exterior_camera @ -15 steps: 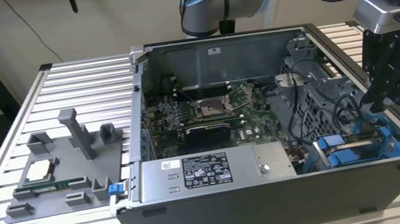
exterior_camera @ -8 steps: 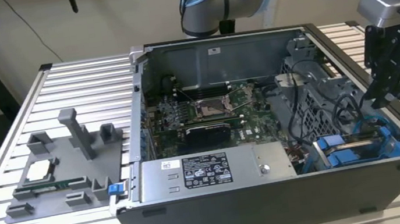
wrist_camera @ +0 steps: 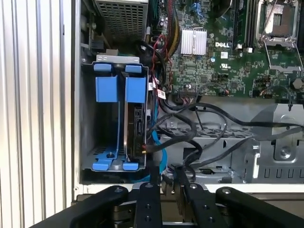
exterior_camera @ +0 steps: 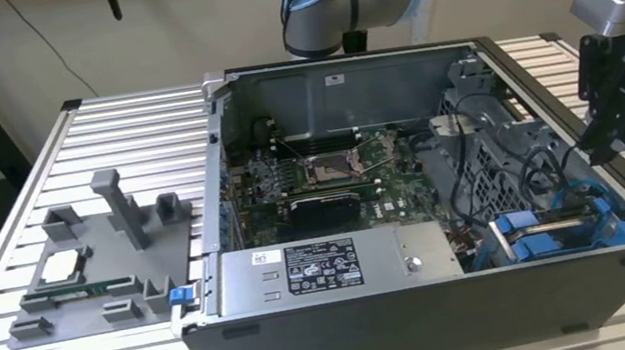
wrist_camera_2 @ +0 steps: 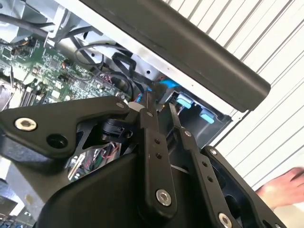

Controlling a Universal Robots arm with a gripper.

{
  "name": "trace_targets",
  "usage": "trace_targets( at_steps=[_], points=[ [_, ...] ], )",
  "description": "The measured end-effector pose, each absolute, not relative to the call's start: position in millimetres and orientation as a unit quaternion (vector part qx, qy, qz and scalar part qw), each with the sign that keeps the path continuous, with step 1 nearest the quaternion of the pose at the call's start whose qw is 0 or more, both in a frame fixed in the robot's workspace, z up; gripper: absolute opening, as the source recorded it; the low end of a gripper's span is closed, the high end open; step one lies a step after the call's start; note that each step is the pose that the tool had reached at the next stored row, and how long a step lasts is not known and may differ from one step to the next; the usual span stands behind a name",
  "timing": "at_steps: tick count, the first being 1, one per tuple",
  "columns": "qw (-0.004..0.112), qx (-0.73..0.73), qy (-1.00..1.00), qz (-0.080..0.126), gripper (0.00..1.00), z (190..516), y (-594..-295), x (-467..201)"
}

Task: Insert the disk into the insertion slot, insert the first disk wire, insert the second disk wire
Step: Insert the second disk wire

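Observation:
The disk (wrist_camera: 137, 127) stands on edge in its blue carrier (wrist_camera: 136, 89) inside the drive cage (wrist_camera: 88, 118) of the open computer case (exterior_camera: 432, 323). Black wires (wrist_camera: 166, 121) and a blue cable (wrist_camera: 156, 149) run up to the disk's near end. I cannot tell whether they are plugged in. My gripper (wrist_camera: 168, 186) hangs just outside the case wall, above the cage end with the wires. In the second wrist view the gripper (wrist_camera_2: 159, 103) is open by a narrow gap with nothing between the fingers. In the exterior view the gripper (exterior_camera: 602, 143) is at the case's right edge.
A second blue carrier (wrist_camera: 105, 88) sits beside the disk in the same cage. The motherboard (exterior_camera: 313, 175) and power supply (exterior_camera: 326, 269) fill the case. A grey fixture (exterior_camera: 104, 259) with parts stands on the slatted table at the exterior view's left. A person's hand (wrist_camera_2: 285, 187) rests on the table near the case.

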State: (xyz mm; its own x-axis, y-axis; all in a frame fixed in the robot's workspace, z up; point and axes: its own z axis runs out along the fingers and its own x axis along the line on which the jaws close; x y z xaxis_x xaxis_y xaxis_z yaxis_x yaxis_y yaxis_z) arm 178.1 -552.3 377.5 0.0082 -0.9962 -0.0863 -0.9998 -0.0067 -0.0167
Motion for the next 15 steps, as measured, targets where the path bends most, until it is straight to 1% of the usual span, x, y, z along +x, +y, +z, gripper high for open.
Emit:
trace_targets(
  at_steps=[15],
  points=[
    [0.030, -0.711, 0.702, 0.030, 1.00, 372.0, -550.3, 189.7]
  ],
)
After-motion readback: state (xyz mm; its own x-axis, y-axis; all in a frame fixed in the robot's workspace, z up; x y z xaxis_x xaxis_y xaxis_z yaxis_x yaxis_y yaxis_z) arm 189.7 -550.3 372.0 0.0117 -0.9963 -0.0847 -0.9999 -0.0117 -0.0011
